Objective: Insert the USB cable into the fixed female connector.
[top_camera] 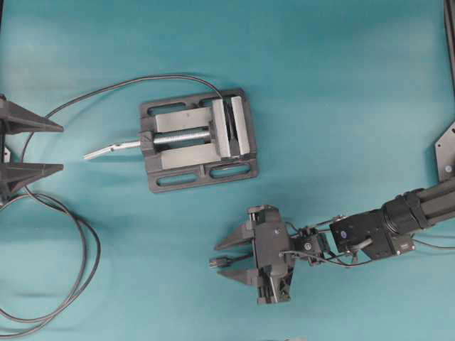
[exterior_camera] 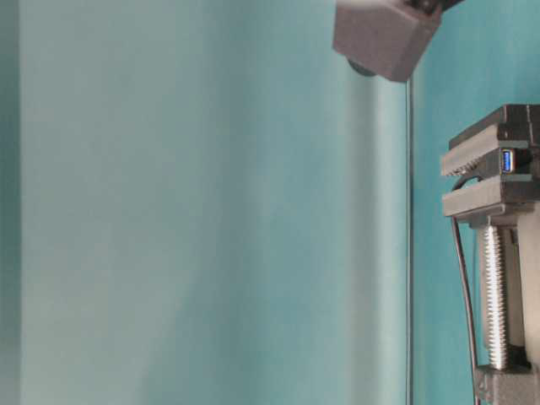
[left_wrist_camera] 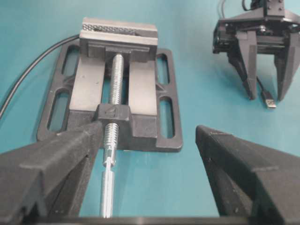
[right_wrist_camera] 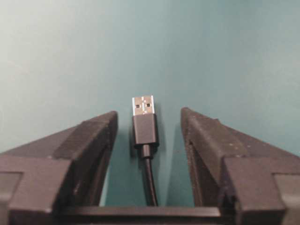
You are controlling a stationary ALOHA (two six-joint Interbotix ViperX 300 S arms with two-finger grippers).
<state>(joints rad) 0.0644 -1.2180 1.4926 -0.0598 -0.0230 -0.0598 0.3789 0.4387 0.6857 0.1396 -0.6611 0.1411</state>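
The USB cable's black plug with its silvery tip lies on the teal table between the spread fingers of my right gripper, which do not touch it. From overhead the right gripper is below and right of the vise, with the plug at its fingertips. The plug also shows in the left wrist view. The fixed female connector, a small black block with a blue inside, is clamped between the vise jaws. My left gripper is open and empty at the far left, facing the vise screw handle.
The grey vise stands mid-table, its silvery handle pointing left. The thicker black cable runs from the vise's top and loops at the lower left. A blurred grey block hangs at the top of the table-level view.
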